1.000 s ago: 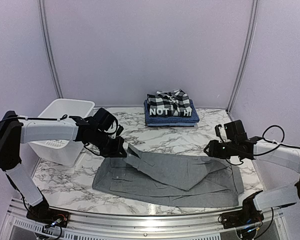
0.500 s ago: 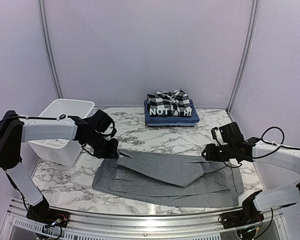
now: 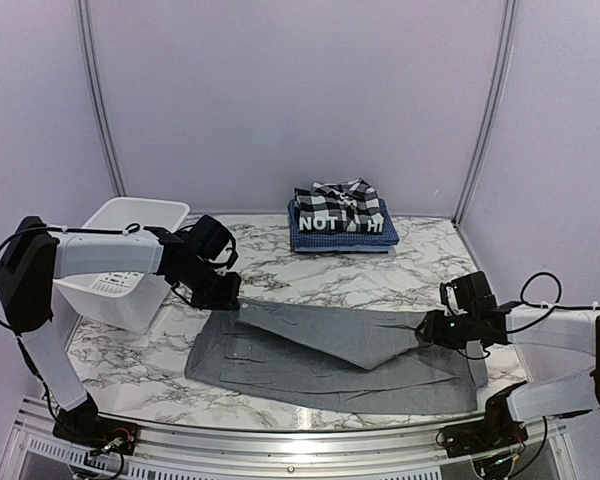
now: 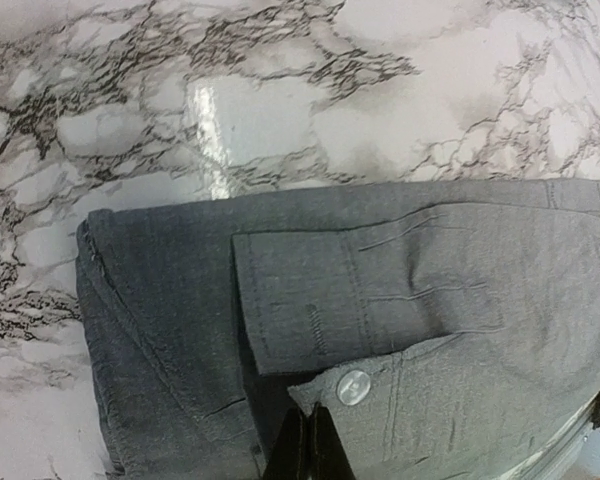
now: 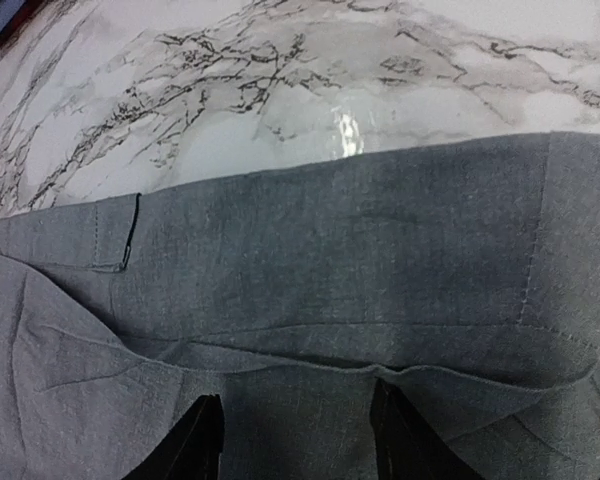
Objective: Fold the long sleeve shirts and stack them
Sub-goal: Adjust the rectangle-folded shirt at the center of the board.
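Note:
The grey shirt [image 3: 330,350] lies flat across the front of the marble table, with a sleeve folded over its body. My left gripper [image 3: 230,298] is at the shirt's upper left corner. In the left wrist view its tips [image 4: 308,450] are shut on the sleeve cuff [image 4: 380,400] beside a white button. My right gripper [image 3: 427,328] is low over the shirt's right part. In the right wrist view it [image 5: 295,440] is open, with the fingers [image 5: 200,440] apart over a folded edge of grey cloth [image 5: 330,250]. The folded plaid, black lettered and blue checked shirts [image 3: 342,217] are stacked at the back.
A white plastic tub [image 3: 120,260] stands at the left, close behind my left arm. Bare marble [image 3: 380,275] lies between the grey shirt and the stack. The table's front rail [image 3: 280,440] runs just below the shirt.
My left gripper has lowered the sleeve cuff toward the table, and the raised fold now lies flatter. My right gripper has moved down and right onto the shirt's right part.

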`<action>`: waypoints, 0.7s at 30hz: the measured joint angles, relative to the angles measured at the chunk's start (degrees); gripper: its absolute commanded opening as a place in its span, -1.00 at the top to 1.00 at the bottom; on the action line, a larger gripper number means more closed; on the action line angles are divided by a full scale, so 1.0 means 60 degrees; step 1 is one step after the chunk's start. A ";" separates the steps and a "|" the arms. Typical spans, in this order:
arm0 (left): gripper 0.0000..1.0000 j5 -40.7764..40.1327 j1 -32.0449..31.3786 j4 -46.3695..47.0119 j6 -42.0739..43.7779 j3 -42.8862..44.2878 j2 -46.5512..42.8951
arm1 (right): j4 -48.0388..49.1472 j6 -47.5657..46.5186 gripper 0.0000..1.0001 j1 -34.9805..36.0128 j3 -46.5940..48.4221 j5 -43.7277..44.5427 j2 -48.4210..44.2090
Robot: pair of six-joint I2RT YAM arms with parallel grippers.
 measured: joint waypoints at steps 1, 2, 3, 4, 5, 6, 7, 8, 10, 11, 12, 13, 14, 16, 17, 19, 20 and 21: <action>1.00 -0.0058 0.0018 -0.0004 0.0004 -0.0146 0.0007 | 0.0087 0.0000 0.01 -0.0091 0.0000 -0.0025 0.0015; 1.00 -0.0109 0.0040 -0.0015 0.0004 -0.0302 0.0011 | 0.0146 0.0000 0.01 -0.0127 0.0000 -0.0044 0.0073; 1.00 -0.0131 0.0062 -0.0033 0.0000 -0.0463 0.0018 | 0.0204 -0.0004 0.01 -0.0146 0.0004 -0.0044 0.0109; 1.00 -0.0149 0.0076 -0.0036 0.0000 -0.0601 0.0018 | 0.0237 -0.0004 0.01 -0.0149 0.0004 -0.0040 0.0131; 1.00 -0.0157 0.0087 -0.0036 -0.0004 -0.0790 0.0018 | 0.0244 -0.0004 0.01 -0.0149 0.0007 -0.0033 0.0135; 0.95 -0.0153 0.0087 -0.0051 -0.0007 -0.0903 0.0018 | 0.0240 -0.0004 0.01 -0.0149 0.0011 -0.0029 0.0135; 0.87 -0.0127 0.0084 -0.0055 -0.0011 -0.1031 0.0015 | 0.0233 -0.0004 0.01 -0.0149 0.0015 -0.0025 0.0131; 0.72 -0.0098 0.0080 -0.0051 -0.0018 -0.1151 0.0015 | 0.0204 -0.0004 0.01 -0.0149 0.0026 -0.0022 0.0127; 0.48 -0.0080 0.0084 -0.0055 -0.0040 -0.1279 0.0004 | 0.0055 -0.0025 0.02 -0.0149 0.0091 0.0036 0.0102; 0.41 -0.0080 0.0084 -0.0069 -0.0080 -0.1351 -0.0036 | -0.0084 -0.0036 0.02 -0.0149 0.0157 0.0062 0.0084; 0.35 -0.0073 0.0087 -0.0091 -0.0087 -0.1428 -0.0102 | -0.0226 -0.0062 0.02 -0.0149 0.0240 0.0073 0.0058; 0.31 -0.0080 0.0087 -0.0120 -0.0051 -0.1479 -0.0168 | -0.0401 -0.0073 0.02 -0.0142 0.0357 0.0102 0.0011; 0.30 -0.0076 0.0087 -0.0146 -0.0091 -0.1537 -0.0280 | -0.0586 -0.0080 0.02 -0.0080 0.0499 0.0127 -0.0066; 0.30 -0.0091 0.0087 -0.0208 -0.0113 -0.1555 -0.0565 | -0.0954 -0.0076 0.05 0.0113 0.0834 0.0302 -0.0244; 0.30 -0.0091 0.0087 -0.0211 -0.0120 -0.1548 -0.0732 | -0.1104 -0.0066 0.08 0.0310 0.1038 0.0397 -0.0342; 0.30 -0.0084 0.0084 -0.0215 -0.0146 -0.1501 -0.1005 | -0.1253 0.0036 0.17 0.0863 0.1479 0.0565 -0.0466; 0.30 -0.0084 0.0084 -0.0229 -0.0157 -0.1443 -0.1111 | -0.1246 0.0120 0.23 0.1089 0.1617 0.0583 -0.0484; 0.30 -0.0084 0.0084 -0.0240 -0.0178 -0.1351 -0.1169 | -0.1209 0.0211 0.28 0.1351 0.1745 0.0590 -0.0484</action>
